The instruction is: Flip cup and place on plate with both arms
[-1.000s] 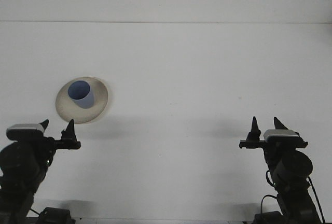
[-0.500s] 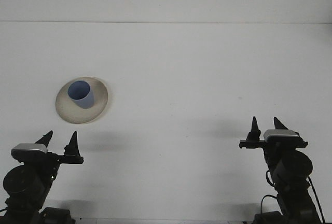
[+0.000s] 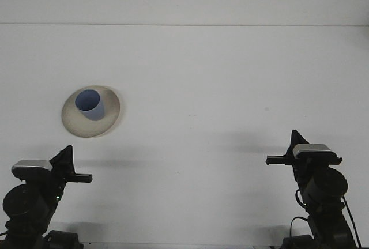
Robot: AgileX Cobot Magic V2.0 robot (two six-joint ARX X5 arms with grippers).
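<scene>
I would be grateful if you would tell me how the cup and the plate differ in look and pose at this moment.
The cup is blue; the plate is cream. The cup is tall and narrow, standing with its mouth upward, whereas the plate is wide and shallow, lying flat on the table. The cup sits on the plate, roughly in its middle, while the plate rests directly on the table. Both look round and plain.
</scene>
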